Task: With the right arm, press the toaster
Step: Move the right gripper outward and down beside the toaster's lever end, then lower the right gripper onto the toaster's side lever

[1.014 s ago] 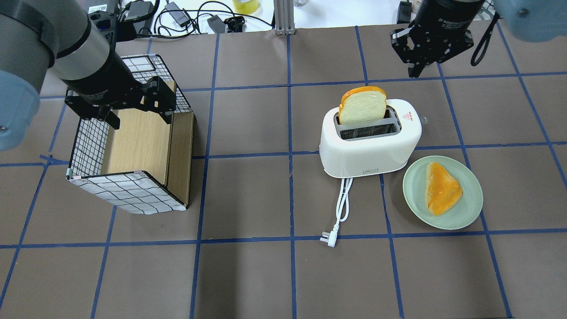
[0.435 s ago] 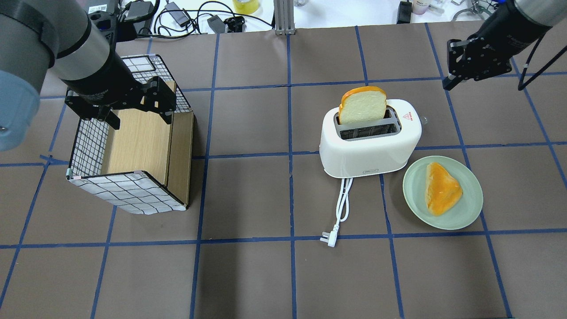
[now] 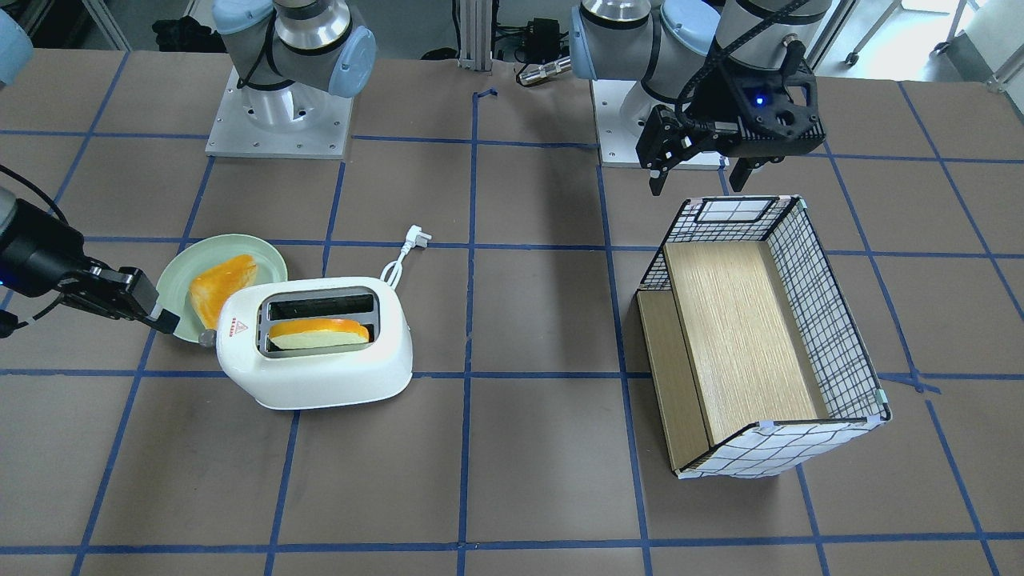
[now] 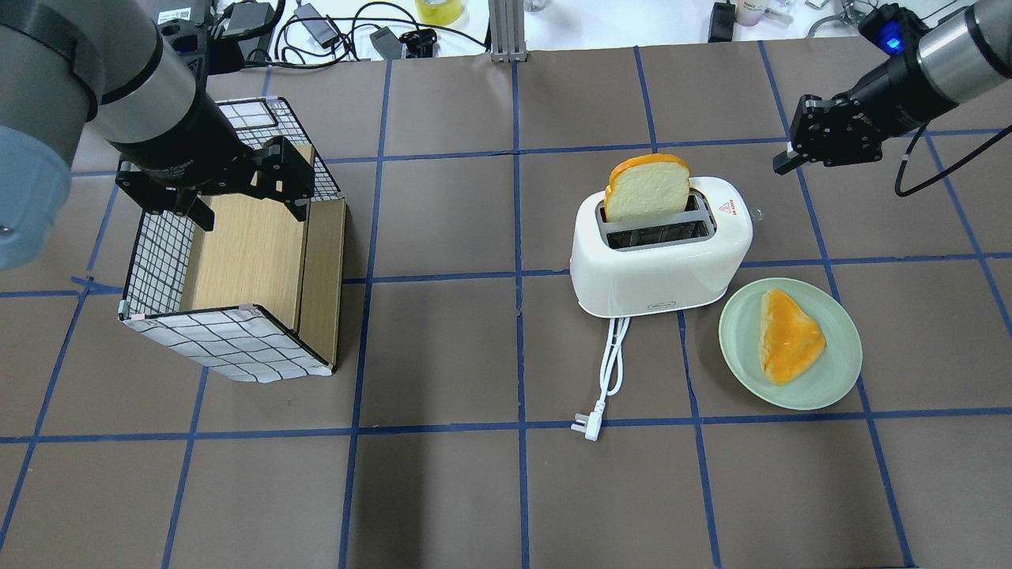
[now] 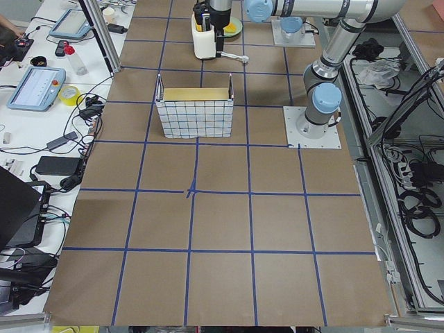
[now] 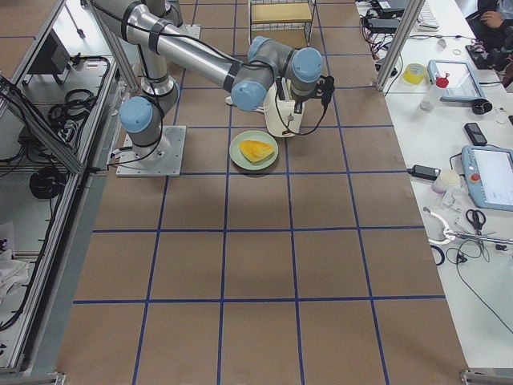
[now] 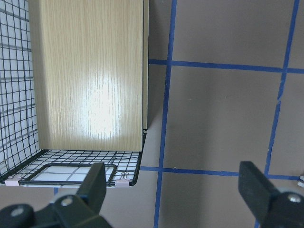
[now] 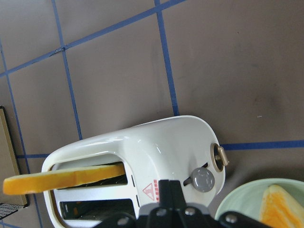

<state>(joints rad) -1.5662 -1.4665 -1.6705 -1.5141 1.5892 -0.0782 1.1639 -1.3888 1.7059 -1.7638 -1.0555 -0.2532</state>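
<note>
The white two-slot toaster stands right of the table's middle, with a bread slice upright in its far slot. Its grey lever knob is on the end wall below the red triangle sticker. My right gripper is shut and empty. It is tilted, up off the table to the right of the toaster's lever end, pointing mostly down without touching it. In the front view it is just left of the knob. My left gripper is open and empty over the checked box.
A green plate with an orange bread piece sits just right and in front of the toaster. The white cord and plug trail toward the near edge. Cables and clutter lie beyond the far edge.
My right gripper swung from pointing down behind the toaster out to the right, tilted partway, then came slightly lower and closer to the toaster's lever end. The left arm has not moved.
</note>
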